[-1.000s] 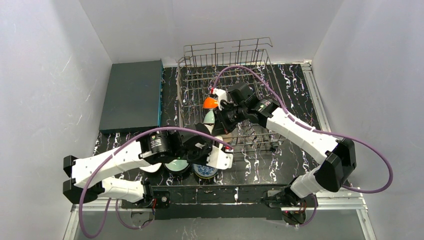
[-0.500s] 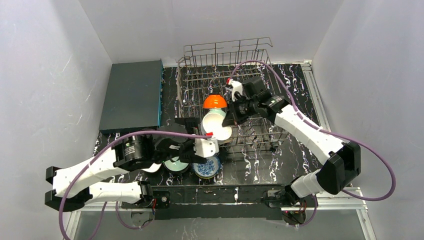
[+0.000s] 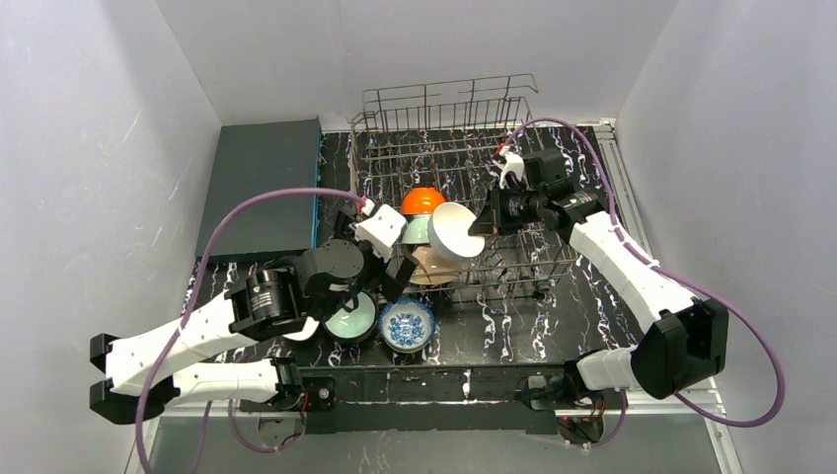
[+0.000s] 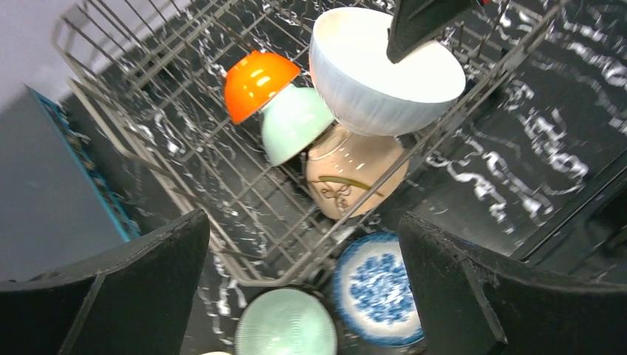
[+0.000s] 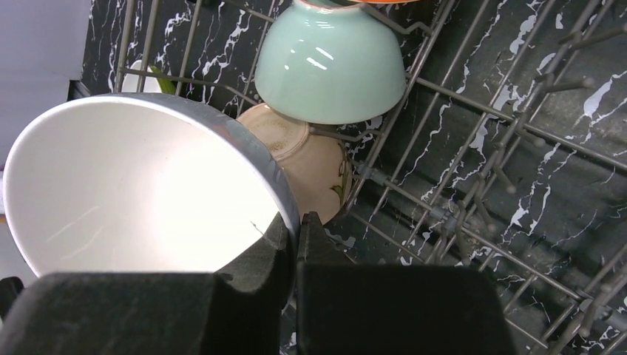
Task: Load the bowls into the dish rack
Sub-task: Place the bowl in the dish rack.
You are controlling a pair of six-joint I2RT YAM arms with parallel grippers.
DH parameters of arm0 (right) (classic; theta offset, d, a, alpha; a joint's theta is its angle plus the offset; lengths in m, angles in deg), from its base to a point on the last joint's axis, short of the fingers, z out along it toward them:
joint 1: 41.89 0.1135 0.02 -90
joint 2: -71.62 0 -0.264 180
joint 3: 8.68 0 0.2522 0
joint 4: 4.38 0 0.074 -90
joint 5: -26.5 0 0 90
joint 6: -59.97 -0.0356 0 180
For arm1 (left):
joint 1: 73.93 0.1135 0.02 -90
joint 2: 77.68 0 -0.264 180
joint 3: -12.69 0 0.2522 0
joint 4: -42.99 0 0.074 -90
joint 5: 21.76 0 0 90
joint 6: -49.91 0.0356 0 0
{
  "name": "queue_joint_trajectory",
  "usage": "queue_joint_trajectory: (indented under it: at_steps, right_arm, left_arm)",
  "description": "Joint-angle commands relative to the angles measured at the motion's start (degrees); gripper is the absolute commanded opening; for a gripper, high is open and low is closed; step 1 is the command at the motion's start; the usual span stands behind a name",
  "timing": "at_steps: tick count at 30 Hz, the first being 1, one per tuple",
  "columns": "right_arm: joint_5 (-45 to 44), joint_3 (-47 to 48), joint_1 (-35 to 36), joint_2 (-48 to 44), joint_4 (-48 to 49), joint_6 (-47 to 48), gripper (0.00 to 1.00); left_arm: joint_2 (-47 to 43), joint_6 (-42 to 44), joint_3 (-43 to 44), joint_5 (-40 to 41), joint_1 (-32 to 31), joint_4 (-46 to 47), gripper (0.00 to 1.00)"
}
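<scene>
My right gripper (image 5: 296, 237) is shut on the rim of a white bowl (image 5: 140, 185), holding it tilted over the near left part of the dish rack (image 3: 464, 148). Under the white bowl (image 3: 454, 231), an orange bowl (image 3: 422, 200), a mint bowl (image 3: 415, 231) and a peach-tan bowl (image 3: 429, 267) lean in a row among the tines. My left gripper (image 4: 303, 296) hangs open and holds nothing, just outside the rack's near left corner. Below it on the table sit a ribbed mint green bowl (image 4: 285, 325) and a blue-and-white bowl (image 4: 377, 288).
A flat dark grey slab (image 3: 262, 188) lies left of the rack. Another pale bowl (image 3: 296, 333) shows partly under my left arm. White walls close in on both sides. The rack's right half (image 5: 480, 200) holds only upright tines.
My left gripper has opened, let go of the white bowl and risen. The right gripper has carried that bowl by its rim to the right.
</scene>
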Motion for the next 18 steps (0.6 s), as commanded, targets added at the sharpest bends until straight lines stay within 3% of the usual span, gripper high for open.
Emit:
queue_joint_trajectory:
  at_steps: [1, 6, 12, 18]
  right_arm:
    - [3.2, 0.3, -1.1, -3.2, 4.4, -1.8, 0.01]
    - [2.6, -0.1, -1.6, -3.9, 3.7, -1.4, 0.01]
    - [1.9, -0.7, -1.8, -4.7, 3.7, -1.1, 0.01]
    - [1.4, -1.2, -1.8, -5.4, 4.8, -0.3, 0.01]
  left_arm:
    - [1.8, -20.9, -1.5, -3.4, 3.6, 2.9, 0.98]
    - [4.4, -37.0, -2.9, -19.0, 13.6, 3.6, 0.98]
    - [6.3, -47.5, -3.7, -34.3, 21.2, 6.3, 0.98]
    - [5.6, -55.7, -8.6, -46.4, 25.6, 17.0, 0.98]
